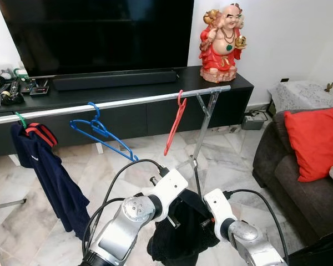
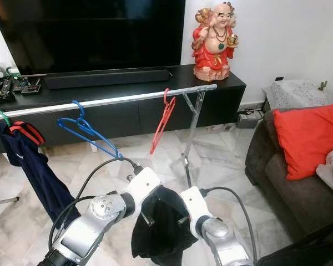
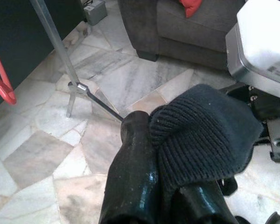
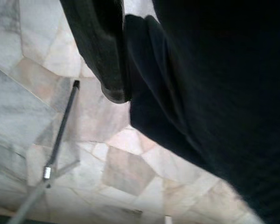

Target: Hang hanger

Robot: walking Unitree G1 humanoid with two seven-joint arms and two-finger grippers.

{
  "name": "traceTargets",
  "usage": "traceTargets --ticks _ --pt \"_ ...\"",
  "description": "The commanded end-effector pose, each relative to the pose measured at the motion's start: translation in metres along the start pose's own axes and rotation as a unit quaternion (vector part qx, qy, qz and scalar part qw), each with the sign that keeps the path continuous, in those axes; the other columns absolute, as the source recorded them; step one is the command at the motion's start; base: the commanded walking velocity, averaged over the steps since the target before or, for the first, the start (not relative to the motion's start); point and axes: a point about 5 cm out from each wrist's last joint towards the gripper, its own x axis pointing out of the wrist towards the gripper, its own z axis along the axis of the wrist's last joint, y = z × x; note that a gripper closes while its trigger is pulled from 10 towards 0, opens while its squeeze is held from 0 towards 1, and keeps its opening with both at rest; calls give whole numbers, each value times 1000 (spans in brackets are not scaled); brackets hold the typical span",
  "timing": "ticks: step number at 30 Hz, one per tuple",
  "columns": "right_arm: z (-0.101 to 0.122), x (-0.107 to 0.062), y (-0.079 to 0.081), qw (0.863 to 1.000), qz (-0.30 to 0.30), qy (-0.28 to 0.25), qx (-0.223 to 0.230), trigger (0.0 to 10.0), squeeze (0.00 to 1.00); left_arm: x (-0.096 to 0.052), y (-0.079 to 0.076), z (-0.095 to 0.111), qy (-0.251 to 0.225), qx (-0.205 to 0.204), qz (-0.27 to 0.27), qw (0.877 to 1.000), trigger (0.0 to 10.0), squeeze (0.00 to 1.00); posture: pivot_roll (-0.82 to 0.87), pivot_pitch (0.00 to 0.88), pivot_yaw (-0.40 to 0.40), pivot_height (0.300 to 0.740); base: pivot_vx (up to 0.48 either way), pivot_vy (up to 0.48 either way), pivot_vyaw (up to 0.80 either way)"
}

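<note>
A big dark television point(image 1: 100, 33) stands on a long black cabinet point(image 1: 155, 91) against the white wall. A black sound bar point(image 1: 115, 80) lies on the cabinet just in front of the screen. At the left end of the cabinet there are some small objects point(image 1: 11, 86), too small to tell what they are. At the right end stands a red and gold statue point(image 1: 222, 41) of a laughing figure. On the right side is a dark grey sofa point(image 1: 277, 166) with a red cushion point(image 1: 316, 141) on it. Behind the sofa a small table has a pale lace cloth point(image 1: 299, 94). The floor point(image 1: 55, 166) is of pale marble tiles.
</note>
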Motion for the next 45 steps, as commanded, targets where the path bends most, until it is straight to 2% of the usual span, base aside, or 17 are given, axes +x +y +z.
traceTargets --ticks 1,10,11,12,13,32,45 --pt "6 1 -4 1000 -10 -11 2 10000 0 0 1 13 -20 8 -2 1000 0 0 94 48 -4 740 0 0 0" --pt "7 4 -3 1000 -11 -13 4 10000 0 0 1 12 -19 7 -2 1000 0 0 96 48 -5 740 0 0 0" --pt "7 4 -3 1000 -9 -14 6 6275 0 0 1 12 -19 7 -2 1000 0 0 96 48 -5 740 0 0 0" --pt "7 4 -3 1000 -8 -16 6 1098 0 0 1 12 -19 7 -2 1000 0 0 96 48 -5 740 0 0 0" --pt "7 4 -2 1000 -9 -17 7 0 0 0 1 12 -19 8 -2 1000 0 0 96 48 -5 740 0 0 0" --pt "-4 6 2 1000 1 16 7 0 0 0 2 10 -16 9 0 1000 0 0 100 48 -3 740 0 0 0" --pt "-3 7 1 1000 -11 8 21 0 0 0 4 8 -13 8 6 1000 0 0 98 49 -2 740 0 0 0"
